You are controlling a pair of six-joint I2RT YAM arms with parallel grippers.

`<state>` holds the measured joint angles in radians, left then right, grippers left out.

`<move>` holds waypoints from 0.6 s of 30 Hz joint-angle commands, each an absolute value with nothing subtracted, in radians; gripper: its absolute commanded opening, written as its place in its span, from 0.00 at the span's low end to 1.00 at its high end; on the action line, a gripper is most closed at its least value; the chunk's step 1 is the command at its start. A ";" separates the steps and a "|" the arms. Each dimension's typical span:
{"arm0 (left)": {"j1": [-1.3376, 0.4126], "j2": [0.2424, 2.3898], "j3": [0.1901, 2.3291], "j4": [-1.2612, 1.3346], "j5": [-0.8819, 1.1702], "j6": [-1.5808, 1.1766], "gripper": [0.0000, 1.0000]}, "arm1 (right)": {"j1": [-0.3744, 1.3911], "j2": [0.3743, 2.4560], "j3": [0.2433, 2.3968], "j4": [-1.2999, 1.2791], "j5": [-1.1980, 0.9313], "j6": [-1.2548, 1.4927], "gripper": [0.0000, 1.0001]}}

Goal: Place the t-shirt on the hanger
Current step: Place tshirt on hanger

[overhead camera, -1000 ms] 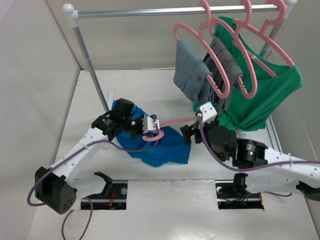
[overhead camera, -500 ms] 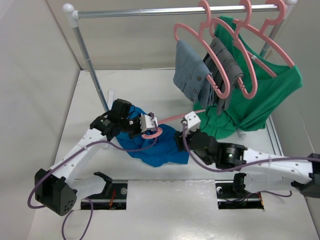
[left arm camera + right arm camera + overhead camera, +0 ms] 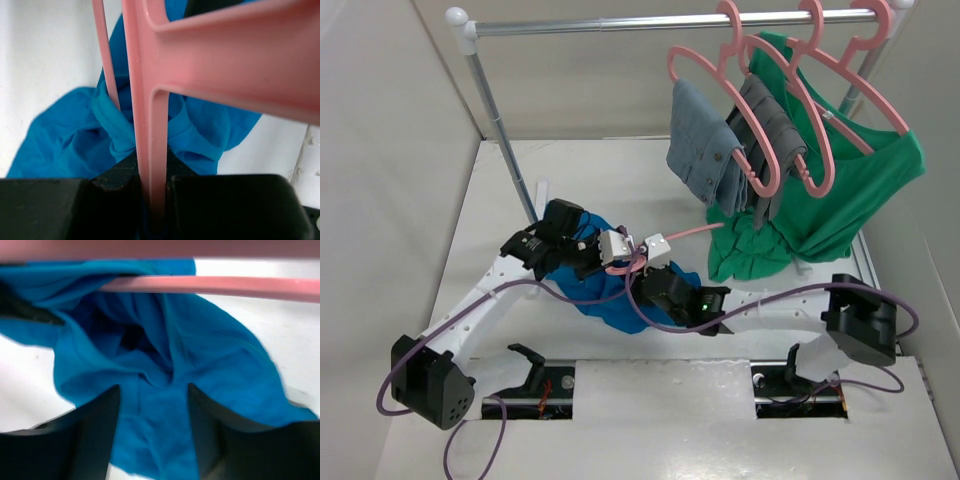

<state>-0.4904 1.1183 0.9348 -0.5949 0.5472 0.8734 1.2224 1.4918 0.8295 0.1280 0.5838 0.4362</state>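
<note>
The blue t-shirt [image 3: 605, 305] lies crumpled on the white table between the arms. My left gripper [image 3: 618, 252] is shut on the pink hanger [image 3: 685, 235], which lies low over the shirt and reaches right toward the green shirt. In the left wrist view the hanger [image 3: 150, 125] runs up from between my shut jaws [image 3: 152, 182], with the t-shirt [image 3: 65, 145] behind it. My right gripper [image 3: 650, 280] is over the shirt's middle. In the right wrist view it [image 3: 152, 405] is open, with t-shirt folds [image 3: 200, 355] between the fingers and the hanger bar [image 3: 225, 286] above.
A metal rack [image 3: 660, 22] spans the back, its pole [image 3: 505, 140] standing at the left. Pink hangers on it carry grey garments [image 3: 705, 150] and a green shirt [image 3: 840, 190] that hangs down to the table at the right.
My right arm has swung left, from beside the green shirt to over the blue t-shirt. The left gripper and the hanger have shifted only slightly.
</note>
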 commanded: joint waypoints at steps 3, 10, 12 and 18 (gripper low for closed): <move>-0.491 1.104 0.980 -0.588 0.611 0.887 0.00 | 1.187 1.559 0.848 0.267 0.574 0.563 0.52; -0.491 1.114 0.980 -0.563 0.620 0.853 0.00 | 1.177 1.667 0.881 0.267 0.549 0.575 0.47; -0.491 1.114 0.991 -0.537 0.589 0.792 0.00 | 1.177 1.677 0.865 0.267 0.558 0.600 0.46; -0.491 1.146 1.000 -0.528 0.545 0.648 0.00 | 1.199 1.542 0.784 0.267 0.751 0.553 0.58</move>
<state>-0.4911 1.1576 0.9360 -0.6075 0.5007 0.7544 1.1866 1.6115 0.8021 0.2726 0.6365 0.5797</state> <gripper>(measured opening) 0.083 0.571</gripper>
